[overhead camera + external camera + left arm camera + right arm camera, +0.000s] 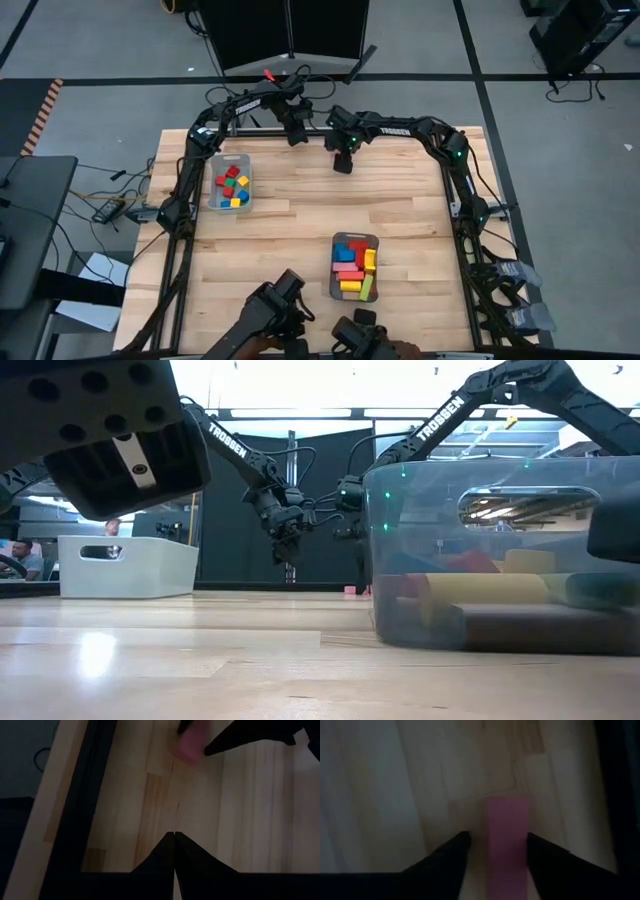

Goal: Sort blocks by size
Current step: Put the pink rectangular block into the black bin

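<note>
A pink block [507, 840] lies flat on the wooden table near its far edge. My right gripper [497, 837] points down over it, open, with one finger on each long side. The block also shows faintly in the low view [350, 590] and in the left wrist view [189, 746]. My left gripper [174, 834] is shut and empty, hovering just left of the right one [297, 133]. A grey tray [215, 195] at the left holds several small cubes. A second grey tray [336, 290] nearer the front holds several longer bars. My right gripper comes at the pink block from above, its fingers along the block's two long sides. One fingertip [532, 840] stands right at the block's side [524, 837]; I cannot tell whether it touches. The other fingertip [462, 840] is clearly apart from it. The block lies flat on the table.
Bare wood lies between the two trays and around the block. A dark frame rail [95, 780] runs along the far table edge close to both grippers. Dark hand-moved robot arms stand at the near edge. The bar tray's wall [500, 560] fills much of the low view.
</note>
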{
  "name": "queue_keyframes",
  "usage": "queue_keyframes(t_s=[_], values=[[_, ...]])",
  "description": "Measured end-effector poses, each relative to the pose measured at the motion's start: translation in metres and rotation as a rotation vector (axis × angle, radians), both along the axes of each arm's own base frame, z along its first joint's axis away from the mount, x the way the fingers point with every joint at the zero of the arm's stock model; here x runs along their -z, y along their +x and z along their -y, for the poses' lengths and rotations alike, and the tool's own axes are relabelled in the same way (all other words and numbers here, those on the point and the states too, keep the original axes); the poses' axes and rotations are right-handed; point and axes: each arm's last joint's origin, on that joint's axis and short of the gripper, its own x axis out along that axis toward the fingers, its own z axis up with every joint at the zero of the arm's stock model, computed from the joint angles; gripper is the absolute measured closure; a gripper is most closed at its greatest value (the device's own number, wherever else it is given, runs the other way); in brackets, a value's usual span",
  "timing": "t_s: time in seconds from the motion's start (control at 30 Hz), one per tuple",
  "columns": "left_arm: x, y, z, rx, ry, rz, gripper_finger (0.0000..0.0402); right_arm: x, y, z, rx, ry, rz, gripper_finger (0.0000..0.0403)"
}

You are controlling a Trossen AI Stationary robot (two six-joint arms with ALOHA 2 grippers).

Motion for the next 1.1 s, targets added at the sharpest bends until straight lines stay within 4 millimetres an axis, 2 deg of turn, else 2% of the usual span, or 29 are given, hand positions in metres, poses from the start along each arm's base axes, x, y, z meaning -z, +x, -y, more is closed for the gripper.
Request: queue_keyframes(t_s=[0.17,0.33,0.4,0.53,0.63,0.7,0.8,0.9,0.93,1.1], values=[[0.000,0.000,0.000,-0.018,-0.012,-0.005,0.0390,0.001,0.000,-0.002,0.003,0.025,0.001,0.0293],[0.000,0.000,0.000,-0.043,-0.026,-0.010,0.0390,-0.001,-0.001,-0.003,-0.004,0.040,0.012,0.0291],[0.000,0.001,0.000,-0.048,-0.029,-0.011,0.0390,-0.008,-0.001,-0.005,-0.015,0.033,0.024,0.0291],[-0.001,0.002,-0.001,-0.083,-0.037,-0.007,0.0390,-0.030,-0.005,-0.014,-0.039,0.023,0.036,0.0291],[-0.007,0.002,-0.002,-0.102,-0.038,0.006,0.0390,-0.070,-0.006,-0.021,-0.076,-0.020,0.134,0.0291],[-0.019,0.002,0.000,-0.115,-0.029,0.025,0.0390,-0.095,-0.010,-0.032,-0.109,0.001,0.178,0.0291],[-0.041,0.003,0.005,-0.116,0.005,0.068,0.0390,-0.124,-0.016,-0.063,-0.197,0.064,0.223,0.0291],[-0.067,0.004,0.014,-0.121,0.039,0.113,0.0390,-0.154,-0.024,-0.110,-0.348,0.160,0.303,0.0291],[-0.078,0.004,0.018,-0.125,0.049,0.132,0.0390,-0.158,-0.029,-0.127,-0.391,0.206,0.313,0.0291],[-0.138,0.001,0.052,-0.101,0.116,0.221,0.0390,-0.143,-0.045,-0.222,-0.482,0.357,0.238,0.0291]])
